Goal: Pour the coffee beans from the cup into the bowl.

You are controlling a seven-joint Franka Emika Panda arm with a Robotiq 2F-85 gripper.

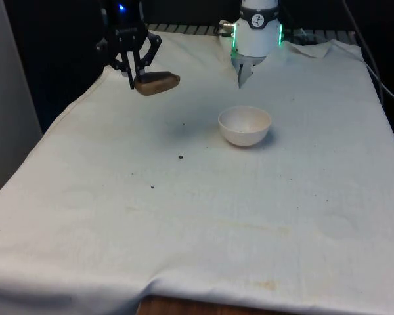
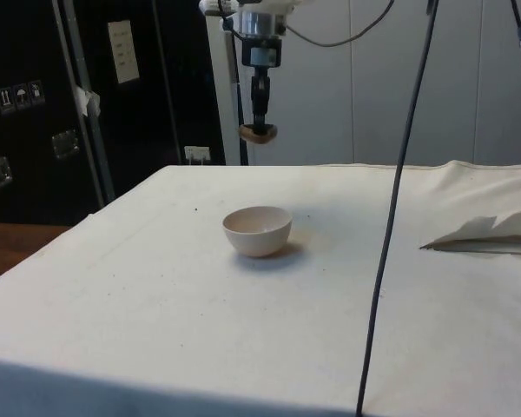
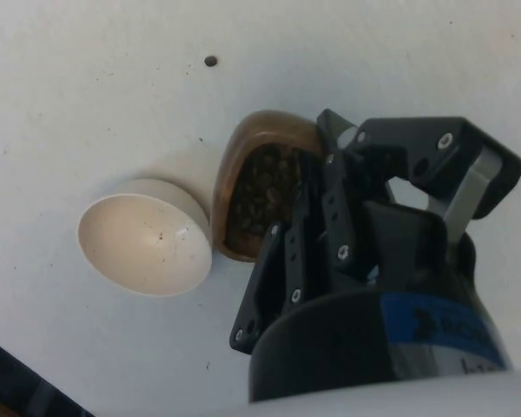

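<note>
Table (image 1: 184,230) → bowl (image 1: 245,125) sits mid-cloth, well off toward the front view's right of the gripper (image 1: 132,69), which is clamped on the tilted cup (image 1: 156,83) of beans held high in the air, so it needs to traverse before tipping further.

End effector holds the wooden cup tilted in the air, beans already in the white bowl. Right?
Not quite. The bowl holds no beans; the wrist view shows them inside the cup. The rest stands: the end effector holds the cup tilted above the table.
</note>
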